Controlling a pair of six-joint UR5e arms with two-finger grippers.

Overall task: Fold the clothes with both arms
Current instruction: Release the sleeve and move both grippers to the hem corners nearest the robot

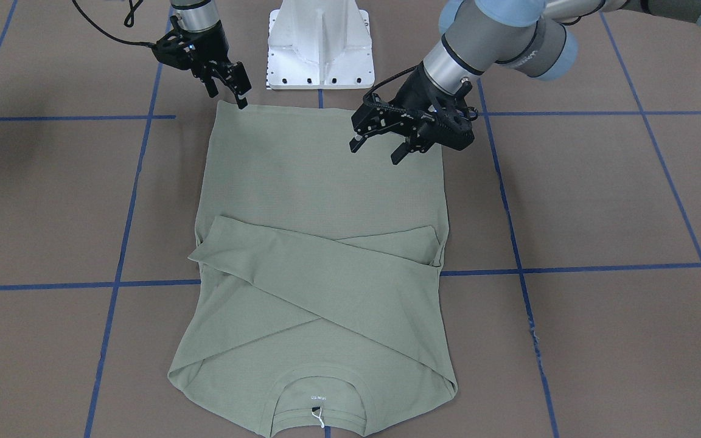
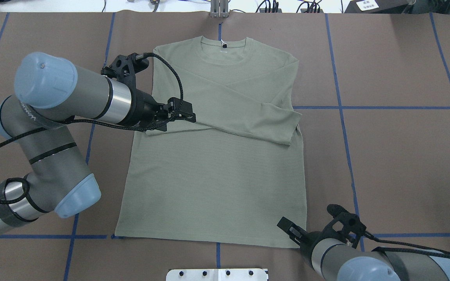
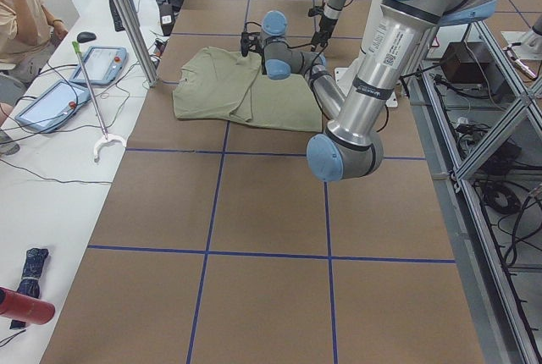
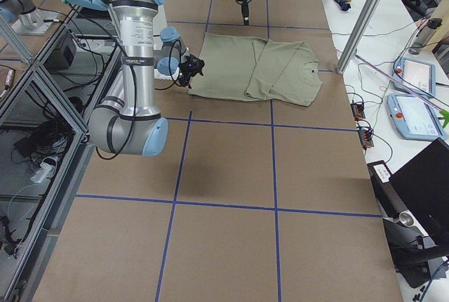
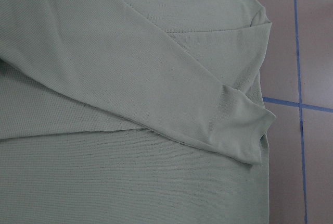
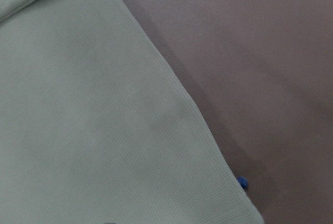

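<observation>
- Sage-green knit shirt [image 1: 326, 182] lies flat on the brown table [image 1: 600, 201], about in the middle, between blue tape lines [image 1: 569, 267].
- Its collar [image 1: 320, 382] with the white neck tag [image 1: 318, 417] is on the side far from the robot. The hem is near the white pedestal base [image 1: 320, 48].
- Both long sleeves are folded over the chest and cross each other. The cuff [image 2: 292, 125] of the upper sleeve reaches the shirt's edge on the robot's right side.
- The left gripper [image 1: 376, 152] is above the shirt, on the robot's left side. Its two fingers are spread apart and point down at the cloth, with nothing between them. The left wrist view looks down on the crossed sleeves from some height, so the gripper seems raised over the fabric.
- The right gripper [image 1: 227, 97] is at the hem corner on the robot's right side. Its fingers are also spread. One fingertip is just at the corner of the cloth; I cannot tell if it touches.
- The right wrist view shows the shirt's side edge, a wide stretch of its cloth, part of a folded sleeve and the brown table beside it.
</observation>
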